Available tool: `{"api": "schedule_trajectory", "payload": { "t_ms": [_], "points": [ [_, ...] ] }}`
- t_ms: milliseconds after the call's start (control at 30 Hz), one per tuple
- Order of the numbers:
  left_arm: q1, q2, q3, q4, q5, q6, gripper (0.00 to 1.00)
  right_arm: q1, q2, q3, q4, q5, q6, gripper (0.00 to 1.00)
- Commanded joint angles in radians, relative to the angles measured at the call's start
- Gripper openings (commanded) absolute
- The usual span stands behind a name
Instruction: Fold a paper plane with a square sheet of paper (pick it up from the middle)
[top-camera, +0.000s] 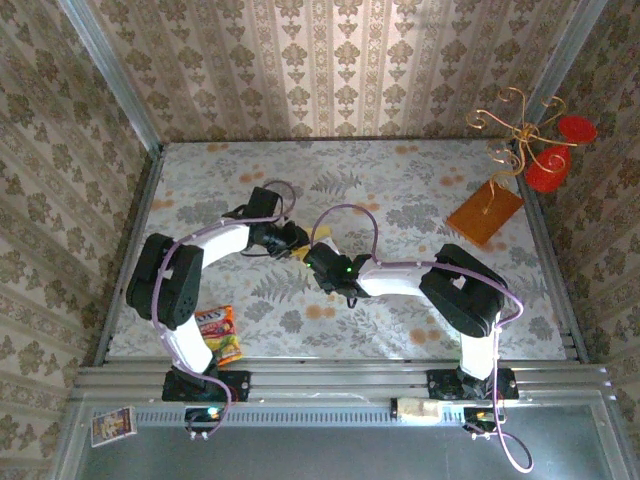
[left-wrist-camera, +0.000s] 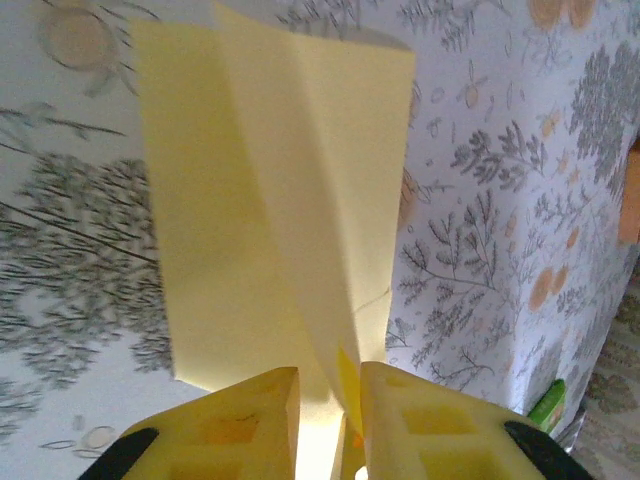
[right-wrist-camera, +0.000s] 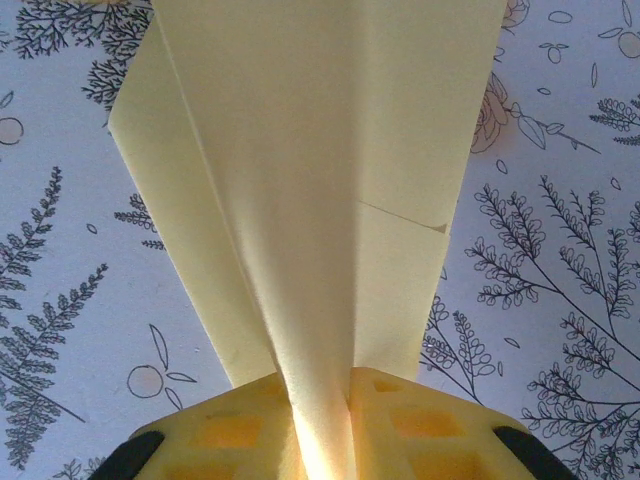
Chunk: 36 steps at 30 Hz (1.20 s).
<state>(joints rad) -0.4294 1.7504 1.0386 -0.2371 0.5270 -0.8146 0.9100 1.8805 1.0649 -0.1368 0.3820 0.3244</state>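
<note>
Top external: left gripper (top-camera: 293, 243), right gripper (top-camera: 316, 258) part open around paper plane (top-camera: 303, 252); packet (top-camera: 222, 335) print illegible.

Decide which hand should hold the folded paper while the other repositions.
Right, probably: the right hand is part open around the folded yellow paper squarely on its centre crease, while the left hand is part open around it, off-centre and skewed.

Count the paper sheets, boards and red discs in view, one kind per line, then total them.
Paper: 1
Board: 1
Red discs: 2
Total: 4
</note>
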Motion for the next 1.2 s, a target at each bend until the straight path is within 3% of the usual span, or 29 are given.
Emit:
{"api": "schedule_trajectory", "payload": {
  "t_ms": [0, 533, 1167],
  "points": [
    [0.028, -0.045, 0.014, -0.04, -0.013, 0.025, 0.25, 0.002, 0.014, -0.002, -0.002, -0.005, 0.018, 0.23],
    [0.094, -0.12, -0.018, -0.084, -0.039, 0.062, 0.28, 0.002, 0.023, 0.003, -0.008, -0.045, 0.03, 0.16],
    [0.095, -0.145, -0.077, -0.045, -0.028, 0.037, 0.28, -0.063, 0.025, -0.106, 0.119, -0.309, 0.121, 0.13]
  ]
}}
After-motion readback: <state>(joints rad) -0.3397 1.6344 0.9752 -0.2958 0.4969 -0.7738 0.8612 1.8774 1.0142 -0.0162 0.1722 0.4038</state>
